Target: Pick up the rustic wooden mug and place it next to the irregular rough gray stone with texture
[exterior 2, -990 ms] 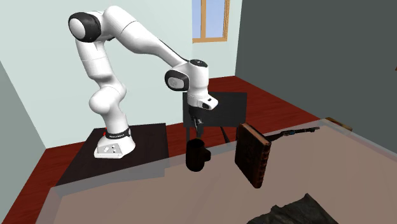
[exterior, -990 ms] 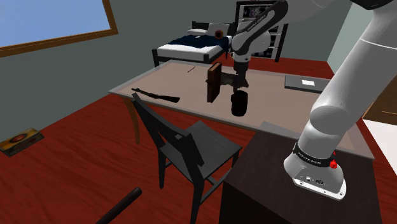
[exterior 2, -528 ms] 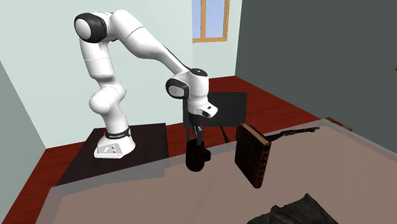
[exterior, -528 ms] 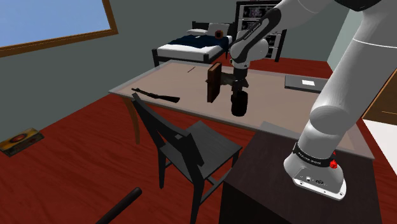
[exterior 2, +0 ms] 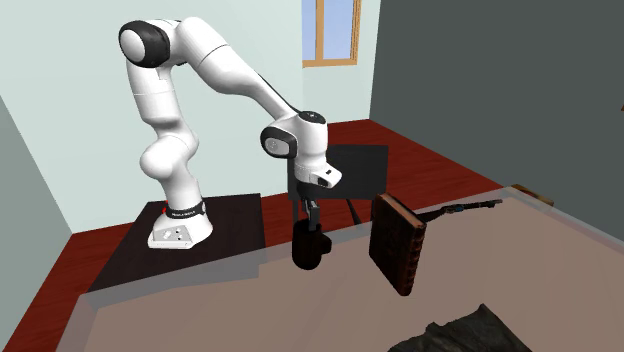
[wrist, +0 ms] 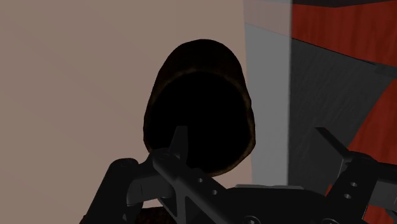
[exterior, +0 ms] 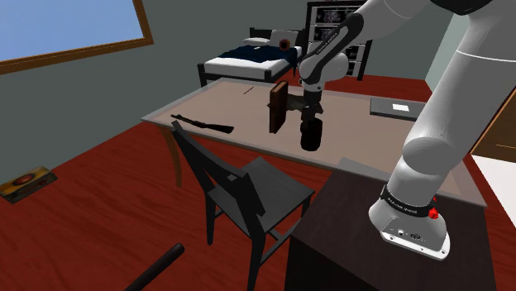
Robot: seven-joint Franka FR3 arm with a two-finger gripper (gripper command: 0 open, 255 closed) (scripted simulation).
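Observation:
The mug [exterior: 310,138] is dark brown, nearly black, and stands upright on the tan table [exterior: 231,103] near its edge by the stand. My gripper [exterior: 309,121] points straight down onto its rim. In the second exterior view the gripper [exterior 2: 311,226] reaches the top of the mug [exterior 2: 307,250]. In the wrist view the gripper [wrist: 254,139] is open: one fingertip [wrist: 181,141] is inside the mug's [wrist: 198,70] dark mouth, the other is outside its wall, apart from it. The rough dark grey stone [exterior 2: 468,334] lies farther across the table, beyond an upright book.
A brown book [exterior: 278,107] stands upright close beside the mug, also seen as the book [exterior 2: 397,243]. A long dark rifle-like object [exterior: 203,124] lies on the table. A dark chair [exterior: 240,186] stands at the table's edge. A flat grey slab [exterior: 399,108] lies at the shoulder view's right.
The gripper has come down from a little above the mug to its rim. The mug, book and stone have not moved.

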